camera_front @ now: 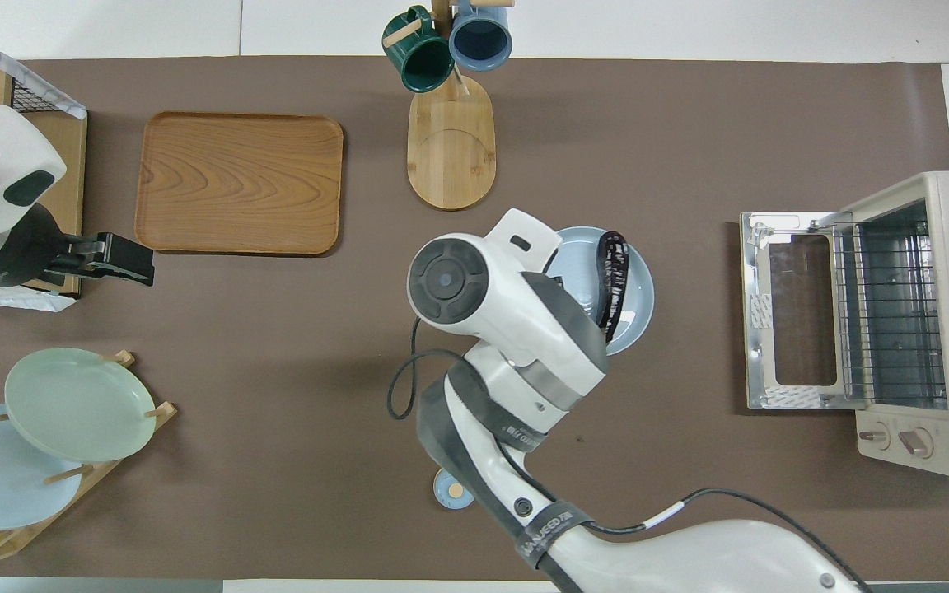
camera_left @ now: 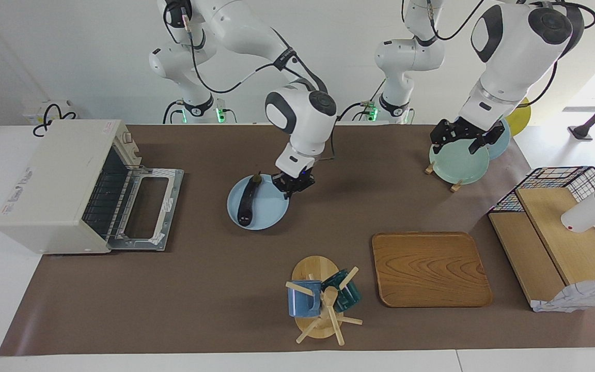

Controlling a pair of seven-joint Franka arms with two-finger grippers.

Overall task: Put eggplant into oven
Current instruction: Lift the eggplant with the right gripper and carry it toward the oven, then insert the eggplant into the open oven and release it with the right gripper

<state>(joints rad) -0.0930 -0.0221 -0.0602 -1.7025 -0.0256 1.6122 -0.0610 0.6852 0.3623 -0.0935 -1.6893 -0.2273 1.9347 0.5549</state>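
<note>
The dark purple-black eggplant [camera_left: 247,202] lies on a light blue plate [camera_left: 269,209] in the middle of the table; it also shows in the overhead view [camera_front: 613,276]. The cream-white oven [camera_left: 52,183] stands at the right arm's end of the table with its glass door [camera_left: 145,206] dropped open and the wire rack showing; it also shows in the overhead view [camera_front: 927,321]. My right gripper [camera_left: 293,190] is nearly closed and hangs low over the plate's rim, beside the eggplant's stem end, not touching it. My left gripper [camera_left: 464,138] waits high between the plate rack and the wooden tray.
A mug tree [camera_left: 323,299] with two mugs and a wooden tray [camera_left: 429,268] sit farther from the robots. A plate rack [camera_left: 457,164] and a wire basket with wooden boards [camera_left: 561,232] stand toward the left arm's end. A small blue disc [camera_front: 451,492] lies near the robots.
</note>
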